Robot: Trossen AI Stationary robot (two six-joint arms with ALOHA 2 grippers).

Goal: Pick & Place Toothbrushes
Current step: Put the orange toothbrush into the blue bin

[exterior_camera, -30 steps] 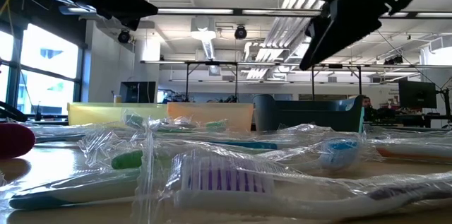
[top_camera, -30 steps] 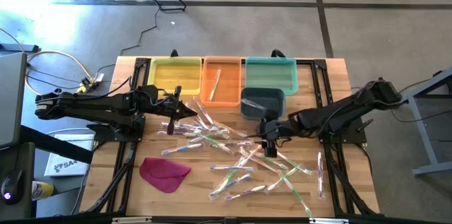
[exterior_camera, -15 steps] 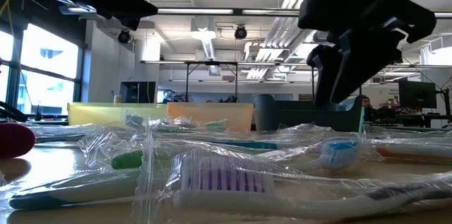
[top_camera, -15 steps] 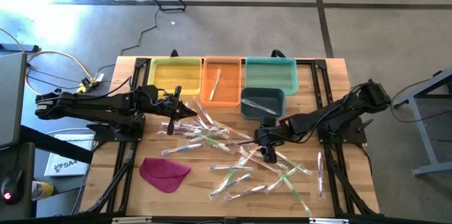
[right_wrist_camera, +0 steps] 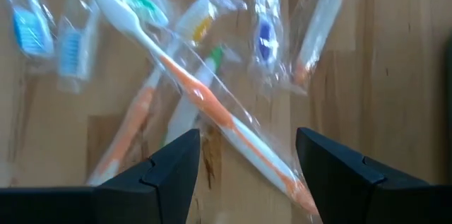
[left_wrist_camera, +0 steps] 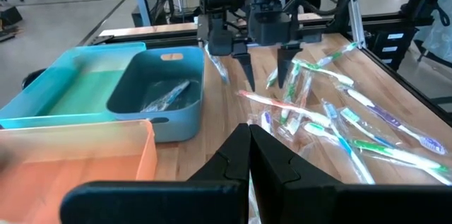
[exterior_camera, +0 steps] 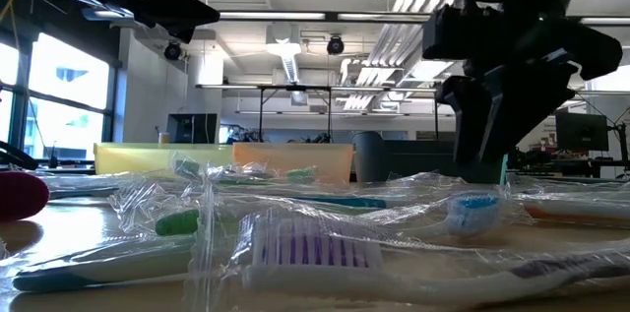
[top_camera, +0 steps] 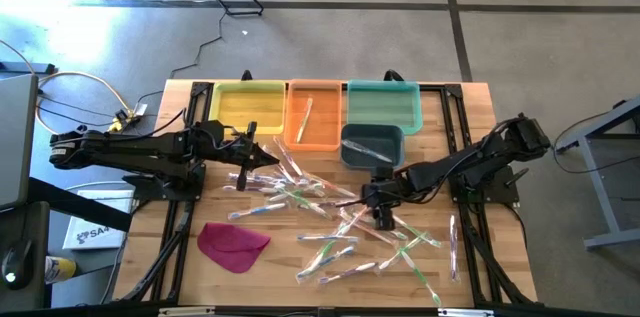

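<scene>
Wooden slat table (top_camera: pixel 470 107) carries a loose scatter of wrapped toothbrushes (top_camera: pixel 330 219) across its middle and near half, clear wrappers glinting, handles green, orange, blue and white. Four bins along the far edge: yellow bin (top_camera: pixel 246 107), orange bin (top_camera: pixel 314 115) with one wrapped brush lying in it, teal bin (top_camera: pixel 383 105), and a darker blue-grey tub (top_camera: pixel 372 145) set just in front of the teal one; the left wrist view shows at least one wrapped brush inside that tub (left_wrist_camera: pixel 157 100). Magenta cloth piece (top_camera: pixel 232 244) lies flat near the front left, apart from the pile. Right gripper (top_camera: pixel 381 219) is down low over the centre of the scatter, fingers spread wide and pointing at the table; right wrist view shows an orange-handled toothbrush (right_wrist_camera: pixel 212 107) lying diagonally between the two fingertips (right_wrist_camera: pixel 169 164), nothing gripped. Whether the tips touch the wood cannot be told. Left gripper (top_camera: pixel 268 160) hangs at the left edge of the pile, just in front of the yellow and orange bins, fingers pressed together and empty.
</scene>
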